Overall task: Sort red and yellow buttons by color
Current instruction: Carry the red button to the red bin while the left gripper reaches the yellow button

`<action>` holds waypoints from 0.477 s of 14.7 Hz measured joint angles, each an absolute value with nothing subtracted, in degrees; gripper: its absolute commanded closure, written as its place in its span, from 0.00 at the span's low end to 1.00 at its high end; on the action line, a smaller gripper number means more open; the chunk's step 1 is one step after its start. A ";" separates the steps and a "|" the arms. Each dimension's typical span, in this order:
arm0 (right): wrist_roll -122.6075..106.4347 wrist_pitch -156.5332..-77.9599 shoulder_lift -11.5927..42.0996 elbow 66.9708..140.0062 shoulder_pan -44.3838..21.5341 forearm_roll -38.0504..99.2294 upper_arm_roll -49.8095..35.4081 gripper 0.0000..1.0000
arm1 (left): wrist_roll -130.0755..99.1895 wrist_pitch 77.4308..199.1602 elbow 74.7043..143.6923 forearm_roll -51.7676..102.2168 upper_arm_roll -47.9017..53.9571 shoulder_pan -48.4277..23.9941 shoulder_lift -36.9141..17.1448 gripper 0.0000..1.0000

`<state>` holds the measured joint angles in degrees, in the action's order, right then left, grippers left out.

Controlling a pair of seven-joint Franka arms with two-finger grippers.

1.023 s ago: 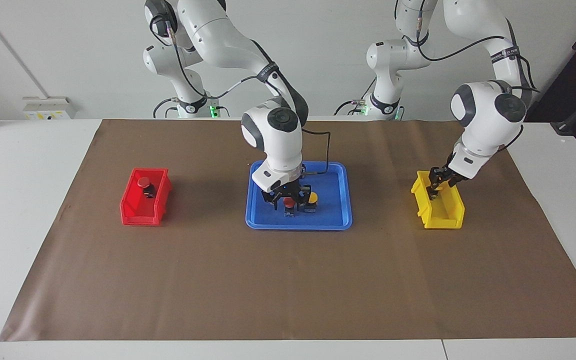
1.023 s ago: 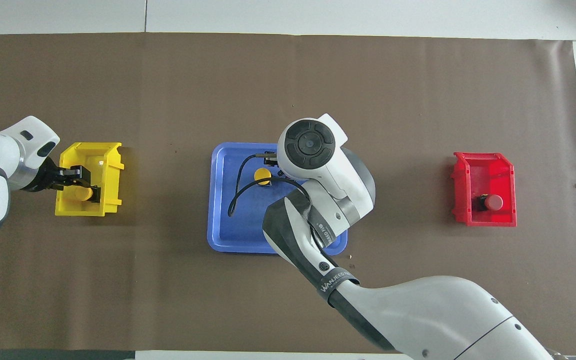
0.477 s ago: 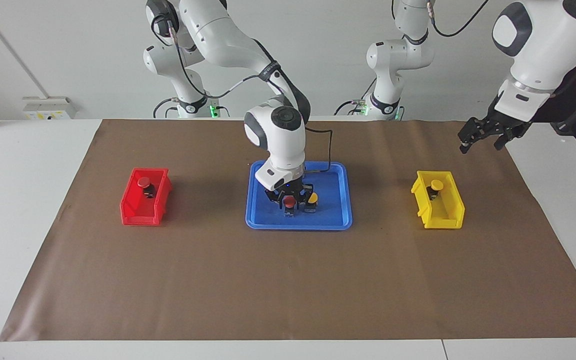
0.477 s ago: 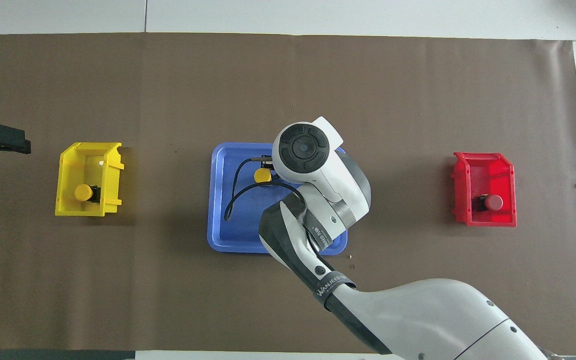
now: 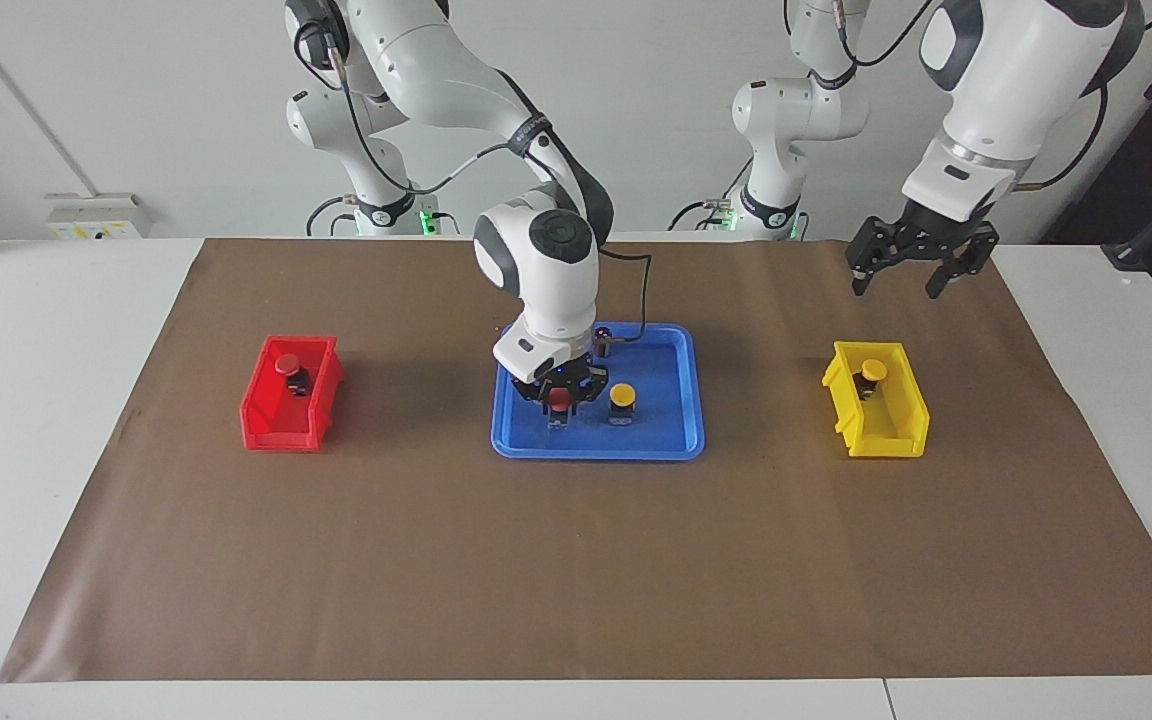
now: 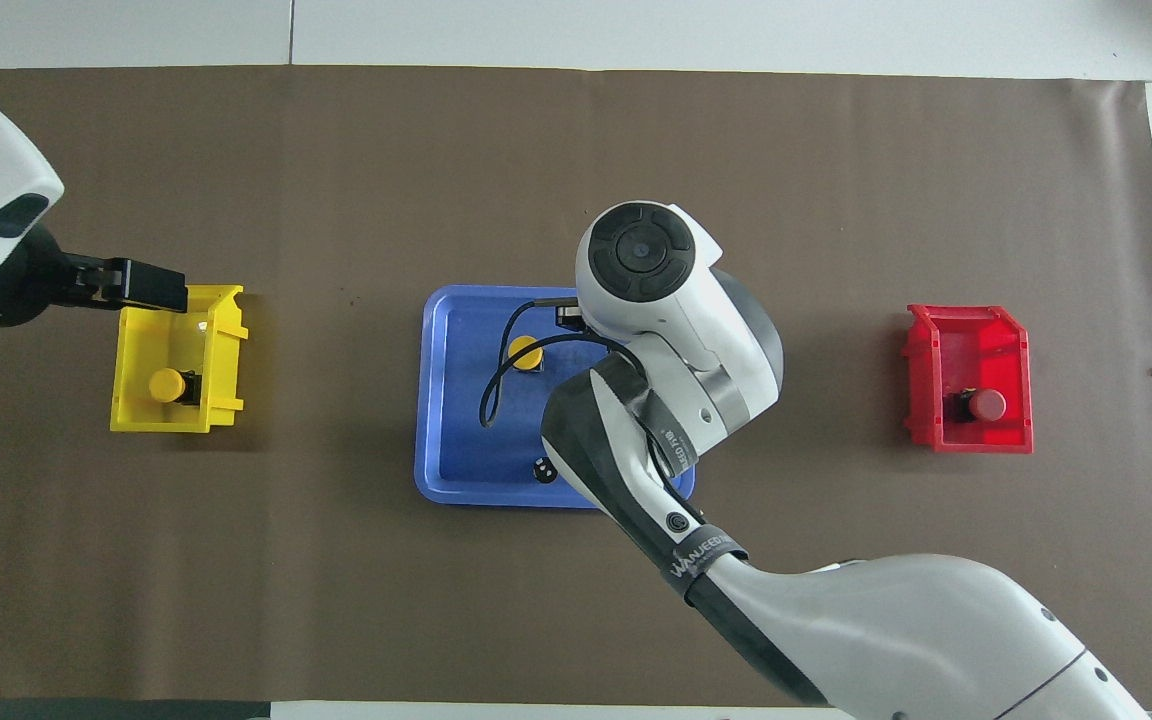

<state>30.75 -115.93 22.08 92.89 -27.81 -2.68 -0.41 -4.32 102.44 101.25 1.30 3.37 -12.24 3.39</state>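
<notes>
1. Facing view shows three containers in a row on the brown mat (image 5: 576,560): a red bin (image 5: 288,395) toward the right arm's end, a blue tray (image 5: 598,392) in the middle, a yellow bin (image 5: 878,400) toward the left arm's end.
2. Red bin: one red button (image 5: 288,367) sits inside, at the end nearer the robots.
3. Yellow bin: one yellow button (image 5: 871,372) sits inside, also at the end nearer the robots.
4. Blue tray: a second yellow button (image 5: 621,399) stands upright on the tray floor, free of any gripper. Just beside it, toward the right arm's end, is the second red button (image 5: 559,401).
5. Right gripper (image 5: 560,394) is low in the tray, its fingers clenched on that red button's cap.
6. Left gripper (image 5: 911,262) hangs in the air above the mat, close to the yellow bin, with its jaws spread wide and nothing between them.
7. Overhead, the right arm hides the gripped red button; a black cable (image 6: 496,385) loops over the tray.
</notes>
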 measured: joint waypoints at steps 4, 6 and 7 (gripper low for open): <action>11.47 -102.66 10.56 94.16 -13.10 -2.59 -0.17 0.80 | -20.34 112.53 103.92 -0.41 3.62 -23.88 -4.42 0.00; 3.33 -101.86 4.44 100.49 -5.77 -2.57 -0.13 0.80 | -29.29 116.52 103.84 -2.66 3.66 -29.00 -9.86 0.00; 0.26 -103.00 2.02 104.46 -2.71 -2.56 -0.12 0.80 | -32.79 118.39 103.67 -3.31 3.67 -30.86 -12.19 0.00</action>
